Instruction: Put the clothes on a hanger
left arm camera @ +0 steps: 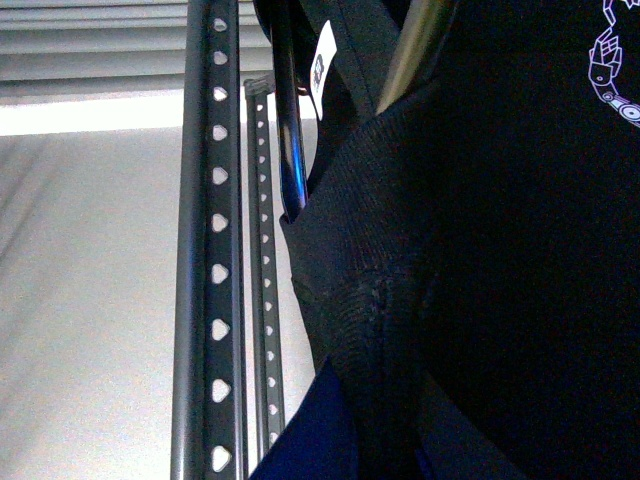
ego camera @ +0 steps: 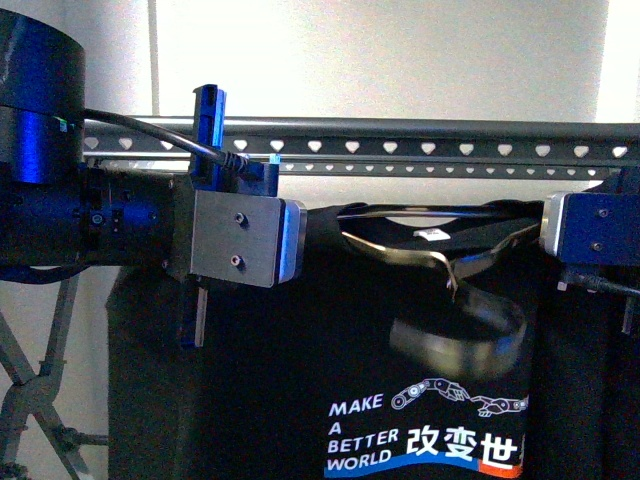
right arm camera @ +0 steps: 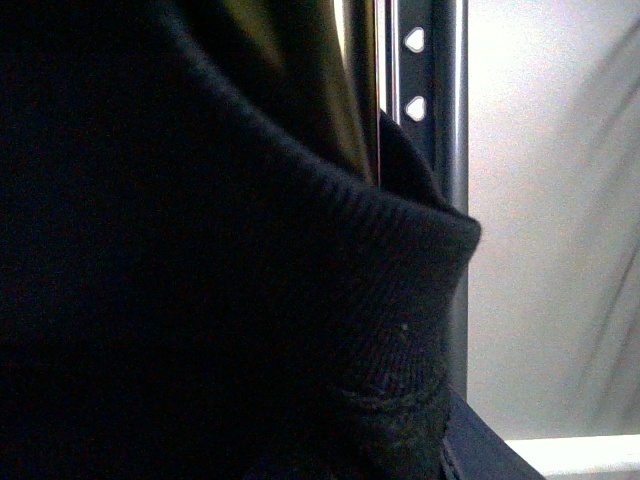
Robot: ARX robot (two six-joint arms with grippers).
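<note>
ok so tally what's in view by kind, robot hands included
black t-shirt: 1
brass-toned hanger inside the shirt: 1
grey rack with heart-shaped holes: 1
robot hands: 2, left hand and right hand, one at each shoulder of the shirt
total: 5

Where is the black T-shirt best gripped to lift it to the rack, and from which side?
Grip the T-shirt at both shoulders, outside the collar, coming from the outer sides. There the fabric folds thickly over the metal hanger inside, so it likely holds firm, and its hook in the middle is left free for the rack.
</note>
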